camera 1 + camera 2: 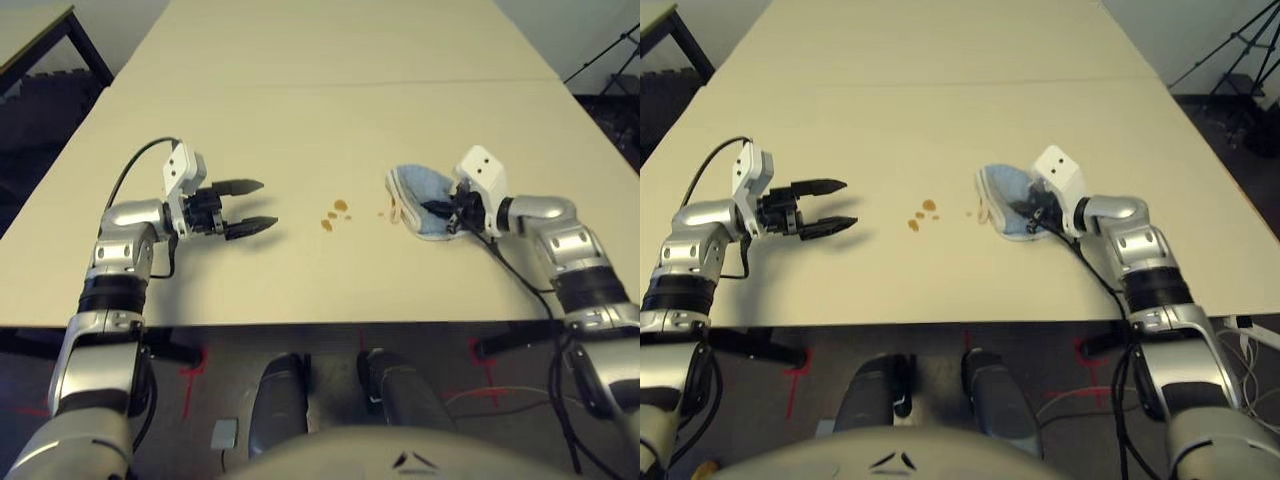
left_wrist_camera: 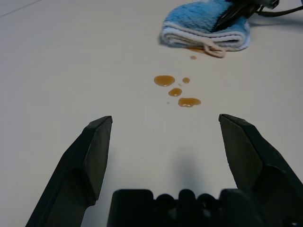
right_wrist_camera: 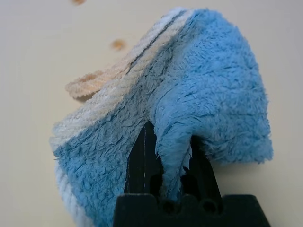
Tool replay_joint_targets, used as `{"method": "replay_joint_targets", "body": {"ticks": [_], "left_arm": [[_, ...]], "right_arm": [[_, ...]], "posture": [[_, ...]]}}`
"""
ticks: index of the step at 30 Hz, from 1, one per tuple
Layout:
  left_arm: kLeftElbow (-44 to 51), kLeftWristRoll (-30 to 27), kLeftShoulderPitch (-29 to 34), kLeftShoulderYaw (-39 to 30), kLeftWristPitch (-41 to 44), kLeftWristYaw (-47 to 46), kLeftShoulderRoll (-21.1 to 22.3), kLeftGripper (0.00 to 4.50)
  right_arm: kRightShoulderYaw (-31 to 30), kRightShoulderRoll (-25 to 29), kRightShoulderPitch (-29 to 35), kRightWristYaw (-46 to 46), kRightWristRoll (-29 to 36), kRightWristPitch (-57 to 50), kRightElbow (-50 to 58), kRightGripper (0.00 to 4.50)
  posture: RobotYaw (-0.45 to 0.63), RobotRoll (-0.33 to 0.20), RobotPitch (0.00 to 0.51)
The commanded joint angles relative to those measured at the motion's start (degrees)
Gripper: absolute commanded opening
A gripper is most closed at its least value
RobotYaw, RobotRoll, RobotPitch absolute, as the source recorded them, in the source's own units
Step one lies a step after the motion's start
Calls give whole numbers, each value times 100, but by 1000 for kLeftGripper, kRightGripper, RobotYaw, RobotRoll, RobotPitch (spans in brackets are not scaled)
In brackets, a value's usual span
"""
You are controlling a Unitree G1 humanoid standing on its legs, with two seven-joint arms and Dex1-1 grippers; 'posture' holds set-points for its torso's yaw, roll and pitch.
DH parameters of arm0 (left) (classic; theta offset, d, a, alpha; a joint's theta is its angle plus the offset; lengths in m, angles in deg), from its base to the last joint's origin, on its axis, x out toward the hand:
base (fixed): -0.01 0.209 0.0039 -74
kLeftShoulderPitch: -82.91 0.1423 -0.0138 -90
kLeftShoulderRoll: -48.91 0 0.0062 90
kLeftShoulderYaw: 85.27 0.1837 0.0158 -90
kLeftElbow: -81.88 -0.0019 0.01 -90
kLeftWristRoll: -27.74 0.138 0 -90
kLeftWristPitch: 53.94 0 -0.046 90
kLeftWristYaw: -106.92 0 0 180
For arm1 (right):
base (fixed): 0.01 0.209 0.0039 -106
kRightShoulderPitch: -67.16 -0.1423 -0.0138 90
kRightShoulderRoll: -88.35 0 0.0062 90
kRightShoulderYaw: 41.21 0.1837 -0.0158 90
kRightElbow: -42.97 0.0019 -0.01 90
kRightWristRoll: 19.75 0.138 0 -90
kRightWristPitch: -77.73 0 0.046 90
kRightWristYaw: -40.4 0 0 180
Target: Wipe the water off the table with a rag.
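The light-blue rag (image 1: 418, 196) with a whitish hem lies on the pale beige table (image 1: 300, 120), right of centre. My right gripper (image 1: 443, 211) is shut on the rag (image 3: 199, 94), pinching a fold of it between the black fingers (image 3: 142, 161). The water (image 1: 334, 213) is a few small brownish-orange drops just left of the rag, with a small smear (image 1: 384, 212) at the rag's hem. My left gripper (image 1: 262, 205) hovers open over the table left of the drops (image 2: 176, 89), pointing at them, nothing between its fingers (image 2: 90, 156).
A thin seam (image 1: 330, 84) crosses the table behind the arms. A second table with dark legs (image 1: 85, 45) stands at the far left, and tripod legs (image 1: 1230, 60) at the far right. Black cables (image 1: 520, 275) trail from the right wrist over the near edge.
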Motion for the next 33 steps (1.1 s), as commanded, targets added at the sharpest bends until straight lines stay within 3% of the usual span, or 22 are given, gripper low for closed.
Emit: {"method": "replay_joint_targets", "body": {"ticks": [1,9,23,33], "left_arm": [[-20,89,6,79,-58,54,34,4500],[-49,110,23,74,-90,56,25,4500],[-97,114,135,23,-118,65,95,4500],[-130,116,159,12,-123,25,95,4500]], "right_arm": [[-285,377,397,-533,106,-532,399,55],[-75,1012,663,-921,652,-1351,1063,54],[1380,-812,-125,2213,810,-1727,243,53],[2298,-1075,-849,2854,1601,-2238,221,53]], "posture": [[-260,0,126],[-258,0,124],[-243,0,123],[-246,0,122]]}}
